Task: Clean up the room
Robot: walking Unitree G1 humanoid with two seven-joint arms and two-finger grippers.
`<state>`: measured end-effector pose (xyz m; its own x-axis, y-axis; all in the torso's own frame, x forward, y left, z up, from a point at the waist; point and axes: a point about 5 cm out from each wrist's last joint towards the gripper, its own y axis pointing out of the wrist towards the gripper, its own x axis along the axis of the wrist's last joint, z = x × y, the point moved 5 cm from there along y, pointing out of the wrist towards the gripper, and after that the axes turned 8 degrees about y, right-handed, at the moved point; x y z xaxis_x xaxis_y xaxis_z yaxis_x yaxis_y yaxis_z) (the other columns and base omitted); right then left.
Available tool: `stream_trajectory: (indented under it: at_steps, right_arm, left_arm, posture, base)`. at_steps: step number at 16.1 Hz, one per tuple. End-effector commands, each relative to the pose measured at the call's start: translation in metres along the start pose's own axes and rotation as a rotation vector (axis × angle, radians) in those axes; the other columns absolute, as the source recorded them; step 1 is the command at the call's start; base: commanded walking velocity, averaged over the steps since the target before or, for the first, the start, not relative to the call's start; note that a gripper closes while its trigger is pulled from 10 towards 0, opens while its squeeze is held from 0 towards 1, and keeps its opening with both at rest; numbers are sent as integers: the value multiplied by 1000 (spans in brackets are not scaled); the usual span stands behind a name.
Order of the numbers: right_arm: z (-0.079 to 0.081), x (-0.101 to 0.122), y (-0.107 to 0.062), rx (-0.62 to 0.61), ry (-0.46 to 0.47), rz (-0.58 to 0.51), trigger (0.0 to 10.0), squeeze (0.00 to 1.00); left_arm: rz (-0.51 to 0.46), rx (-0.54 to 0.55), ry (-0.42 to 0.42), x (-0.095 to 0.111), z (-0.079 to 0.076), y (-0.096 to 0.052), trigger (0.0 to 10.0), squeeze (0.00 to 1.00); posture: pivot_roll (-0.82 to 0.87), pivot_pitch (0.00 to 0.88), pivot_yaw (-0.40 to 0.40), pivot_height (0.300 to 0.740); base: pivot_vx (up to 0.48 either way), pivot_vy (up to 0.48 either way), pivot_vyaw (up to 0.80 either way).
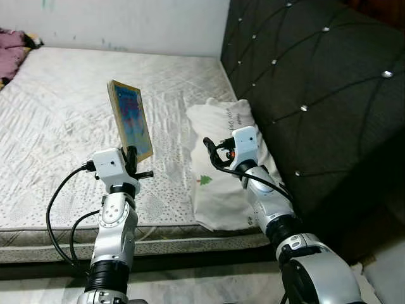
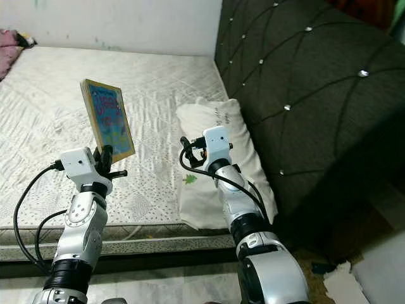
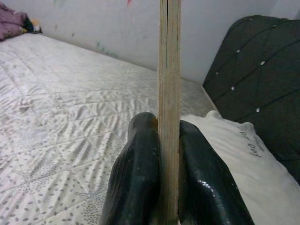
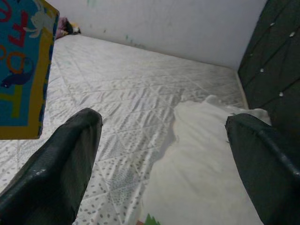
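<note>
Both silver arms are reaching up and forward from the bottom of the head views, over the near edge of the mattress [image 1: 57, 114]. On the robot's left, the left gripper [image 1: 131, 158] is pointing forward at the top of a nearly vertical forearm, with black cables looping down beside it. Its two black fingers [image 3: 136, 173] are pressing tight against either face of a thin book [image 1: 130, 119], gripping it by its lower edge. From the left wrist view the book is showing only its pale edge, running straight up between the fingers. It is standing upright in the air above the mattress, tilted slightly, its blue cover with yellow border and coloured letters facing the right arm.

Over on the right, the right gripper [image 4: 164, 154] is sitting at the end of a forearm that is angling up and inward above a white pillow [image 1: 221, 190]. Its fingers are spread wide apart and holding nothing, with the pillow and the quilted mattress showing between them. A corner of the book is appearing beside its left finger, apart from it.

Lying on the mattress, the pillow is resting against a dark tufted headboard [image 1: 316, 95] with shiny studs. A pale wall [image 1: 126, 22] is running behind the bed, and some purple cloth [image 1: 12, 50] is lying at the far left corner.
</note>
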<state>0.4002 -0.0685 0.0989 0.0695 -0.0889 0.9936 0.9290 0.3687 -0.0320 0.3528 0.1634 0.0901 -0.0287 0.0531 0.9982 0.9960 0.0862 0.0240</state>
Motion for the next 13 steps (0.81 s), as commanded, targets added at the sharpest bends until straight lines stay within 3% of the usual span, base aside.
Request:
stream_trajectory:
  at_steps: [1, 4, 13]
  right_arm:
    - [-3, 3, 1, 0, -14, -3, 10000, 0]
    - [-3, 3, 1, 1, -15, -3, 10000, 0]
    - [-2, 3, 2, 2, -16, -1, 10000, 0]
  left_arm:
    - [-49, -26, 4, 12, -6, 3, 10000, 0]
    - [-44, -29, 2, 11, -6, 3, 10000, 0]
    - [-28, -19, -8, 9, -4, 5, 10000, 0]
  posture:
    - [85, 0, -85, 740]
    - [83, 0, -85, 740]
    - [83, 0, -84, 740]
  base:
    - [292, 0, 0]
    - [281, 0, 0]
    - [0, 34, 0]
